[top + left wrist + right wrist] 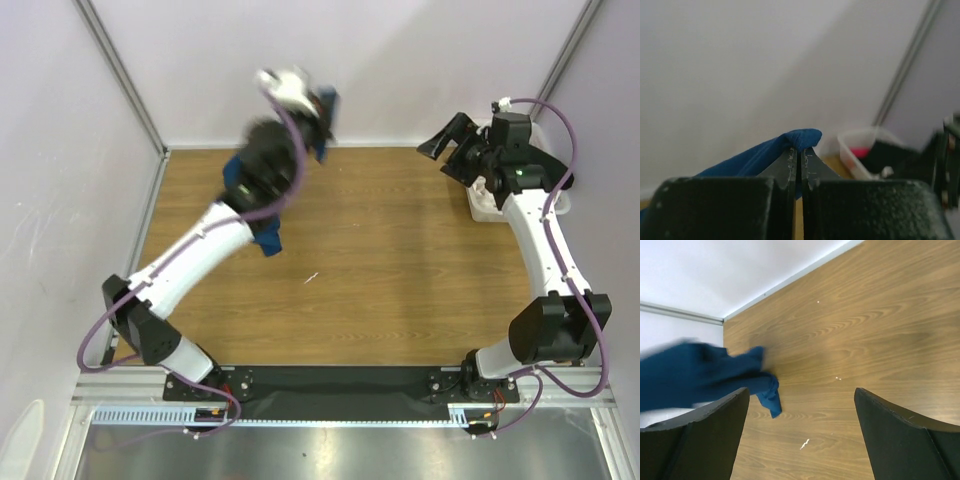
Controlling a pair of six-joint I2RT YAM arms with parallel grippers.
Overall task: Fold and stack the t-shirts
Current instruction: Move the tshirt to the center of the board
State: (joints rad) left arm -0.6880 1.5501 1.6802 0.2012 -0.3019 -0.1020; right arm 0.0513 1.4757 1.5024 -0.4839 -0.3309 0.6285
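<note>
Top external view: left pincer raised high near the back wall, blurred, pressed together on an edge of the dark blue t-shirt. Hangs from that pinch as one long drape, long axis running from the left pincer back under the left arm toward its base, bunched lower end pointing down at the table, below and nearer than the pincer. Cannot tell whether that end touches the wood. Right pincer well apart to the right of the left one, spread wide, holding nothing, white basket just to its right and partly under its wrist. Left wrist view: fingertips tight together, a rounded fold of the dark blue t-shirt clamped between them and humped over the tips, cloth trailing away down and to the left of the left pincer; beyond and to the right, out of focus, the white basket. Right wrist view: fingers of the right pincer far apart at the bottom edge, bare table between them; dark blue t-shirt ahead and to the left of that pincer, stretched roughly sideways, blurred at its far-left end, narrowing to a twisted tip pointing down toward the gap between the fingers.
</note>
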